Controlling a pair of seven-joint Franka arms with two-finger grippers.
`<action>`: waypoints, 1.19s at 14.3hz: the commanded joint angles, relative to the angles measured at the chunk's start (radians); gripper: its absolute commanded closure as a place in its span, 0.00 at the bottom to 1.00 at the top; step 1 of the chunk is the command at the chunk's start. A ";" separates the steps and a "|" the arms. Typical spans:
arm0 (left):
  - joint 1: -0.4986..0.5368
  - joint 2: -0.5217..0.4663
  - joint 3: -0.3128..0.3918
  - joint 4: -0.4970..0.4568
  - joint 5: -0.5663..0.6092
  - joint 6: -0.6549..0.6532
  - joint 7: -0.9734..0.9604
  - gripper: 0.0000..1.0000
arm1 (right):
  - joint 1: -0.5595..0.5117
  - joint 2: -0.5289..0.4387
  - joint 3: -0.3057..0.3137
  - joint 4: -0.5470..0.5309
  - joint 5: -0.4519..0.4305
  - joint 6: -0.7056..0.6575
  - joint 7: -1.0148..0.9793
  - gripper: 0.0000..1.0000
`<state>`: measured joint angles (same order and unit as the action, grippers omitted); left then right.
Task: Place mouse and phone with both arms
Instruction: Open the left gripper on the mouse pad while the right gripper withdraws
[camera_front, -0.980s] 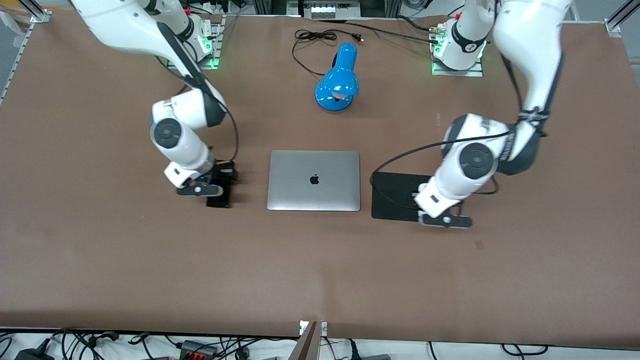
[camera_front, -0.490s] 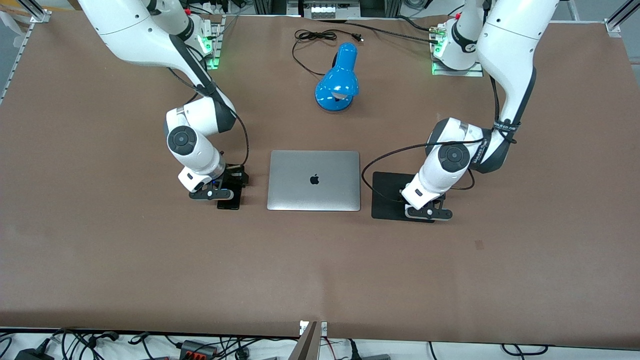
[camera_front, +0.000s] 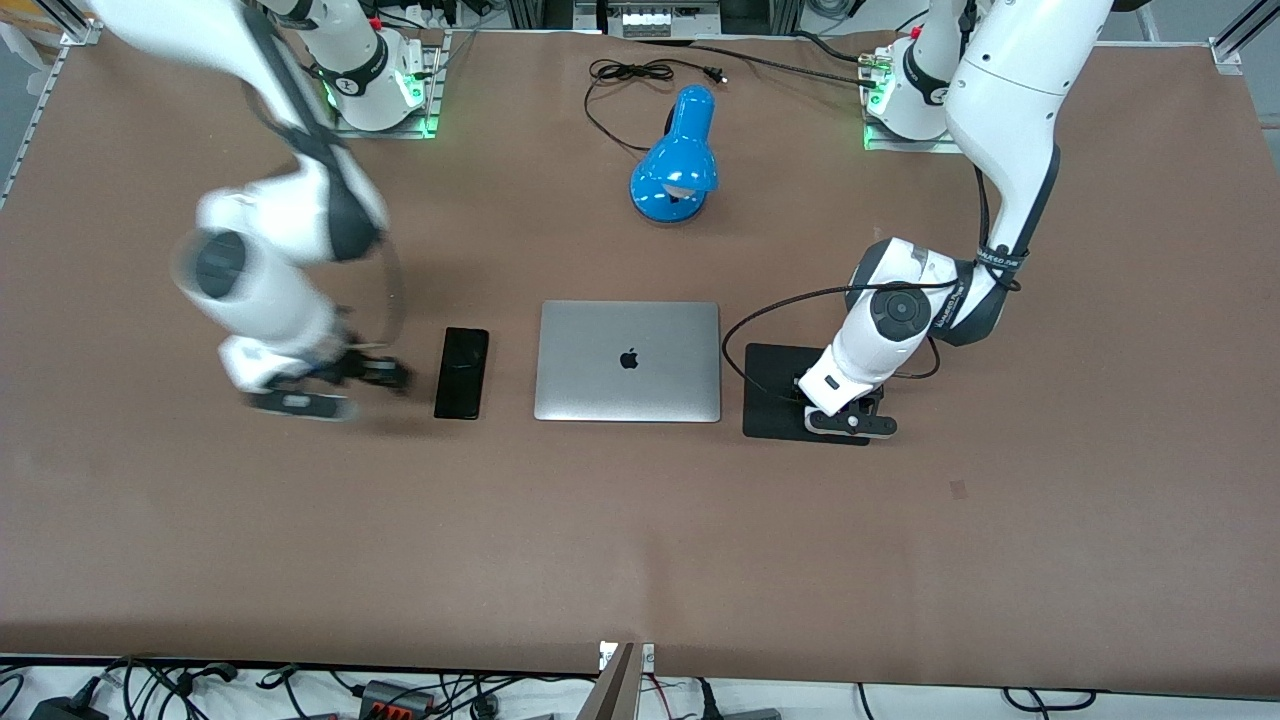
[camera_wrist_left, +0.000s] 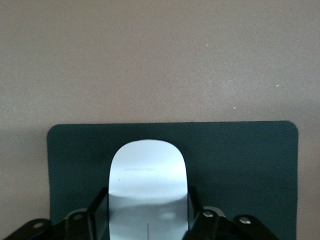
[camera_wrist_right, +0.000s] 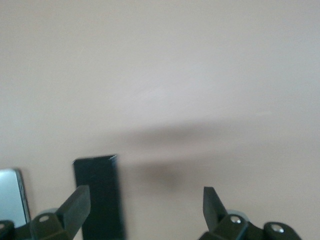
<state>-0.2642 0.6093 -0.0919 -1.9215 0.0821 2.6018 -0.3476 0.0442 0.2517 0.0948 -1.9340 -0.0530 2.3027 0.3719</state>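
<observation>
Black fingers (camera_wrist_left: 97, 215) of the left gripper (camera_wrist_left: 148, 222) are opening at both flanks of the mouse (camera_wrist_left: 148, 185), a white oval with a thin grey centre line. Mouse lies over the black square pad (camera_wrist_left: 240, 165); contact with the pad cannot be confirmed from the left wrist view. In the front view the left gripper (camera_front: 845, 415) is low over the pad (camera_front: 775, 400), at the pad's edge toward the left arm's end of the table; the mouse is hidden under the wrist there.

Right gripper (camera_wrist_right: 145, 205): fingers (camera_wrist_right: 75, 205) spread wide, nothing between them. In the front view it (camera_front: 335, 385) hangs over bare table, apart from the phone (camera_front: 462, 372) and on the side of it toward the right arm's end. The right arm shows motion blur.

Phone: slim, black, glossy, flat on the table, just beside the closed silver laptop (camera_front: 628, 361), not touching it. Right wrist view shows the phone (camera_wrist_right: 100, 197) with a corner of the laptop (camera_wrist_right: 10, 197) beside it.

Laptop lies between phone and pad. Blue desk lamp (camera_front: 677, 160) lies farther from the front camera than the laptop, its black cord (camera_front: 625, 75) looped near the arm bases. Brown table (camera_front: 640, 540).
</observation>
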 joint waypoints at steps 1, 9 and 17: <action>0.003 -0.049 0.003 0.005 0.018 -0.014 -0.016 0.00 | -0.139 -0.145 0.025 -0.014 0.009 -0.080 -0.095 0.00; 0.016 -0.230 0.015 0.307 0.018 -0.635 0.027 0.00 | -0.199 -0.178 0.011 0.398 0.009 -0.638 -0.199 0.00; 0.164 -0.258 0.009 0.663 -0.002 -1.159 0.343 0.00 | -0.169 -0.141 0.005 0.454 0.002 -0.766 -0.275 0.00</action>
<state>-0.1185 0.3351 -0.0737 -1.3325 0.0821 1.5660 -0.0652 -0.1446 0.0899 0.1054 -1.5228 -0.0515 1.5652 0.1313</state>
